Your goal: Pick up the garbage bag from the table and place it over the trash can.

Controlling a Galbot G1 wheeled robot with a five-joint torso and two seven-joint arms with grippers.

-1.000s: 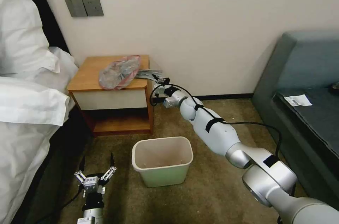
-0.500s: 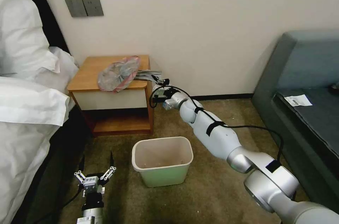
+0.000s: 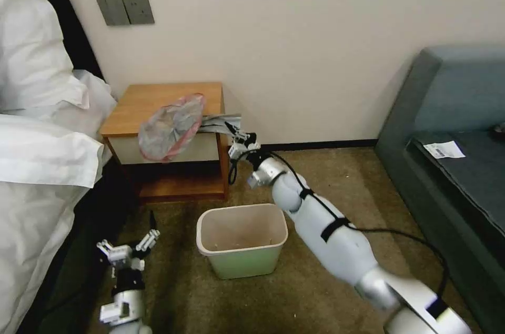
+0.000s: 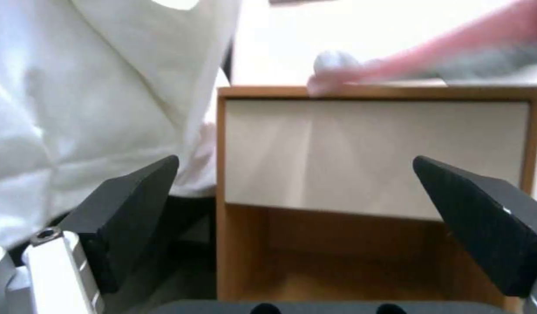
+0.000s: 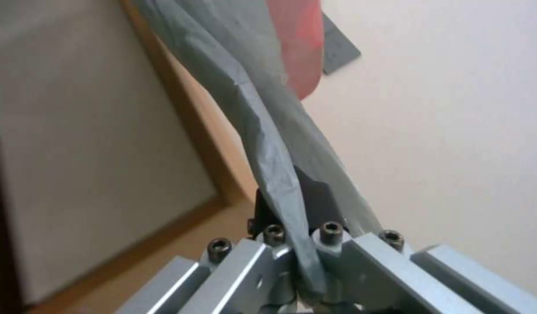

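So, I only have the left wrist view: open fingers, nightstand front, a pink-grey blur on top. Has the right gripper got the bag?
Observer: Yes, the right gripper is shut on the bunched end of the thin crinkly grey plastic garbage bag.
Operator: Where's the bin?
Observer: The pale green rectangular plastic trash can stands on the carpet before the orange-brown wooden nightstand, between the left gripper and the right arm.
Operator: Bag over it yet?
Observer: No, it hangs at the nightstand's front edge.
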